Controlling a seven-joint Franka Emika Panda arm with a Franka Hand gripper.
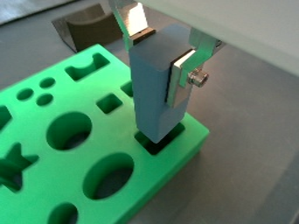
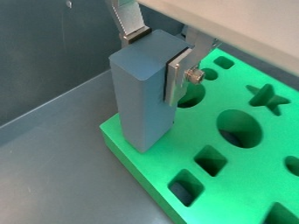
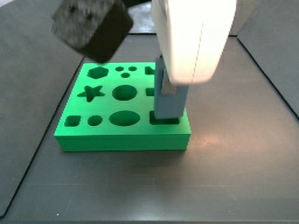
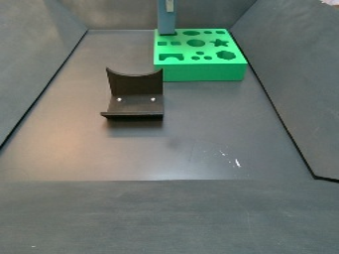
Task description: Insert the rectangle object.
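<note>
The rectangle object (image 1: 156,92), a long blue-grey bar, stands upright with its lower end just above a rectangular slot at the corner of the green shape board (image 1: 70,131). It shows in both wrist views (image 2: 142,101) and both side views (image 3: 167,101) (image 4: 167,18). My gripper (image 1: 160,51) is directly above the board and grips the bar's upper end. One finger (image 1: 184,74) lies flat against its side and the other (image 1: 135,22) sits at the opposite edge. The white hand hides the fingers in a side view.
The board (image 3: 117,131) has several other cutouts: circles, a star, squares. A dark brown block with a curved notch (image 4: 133,96) sits mid-floor. A black speckled block (image 3: 91,28) shows near a side camera. Dark walls enclose the floor.
</note>
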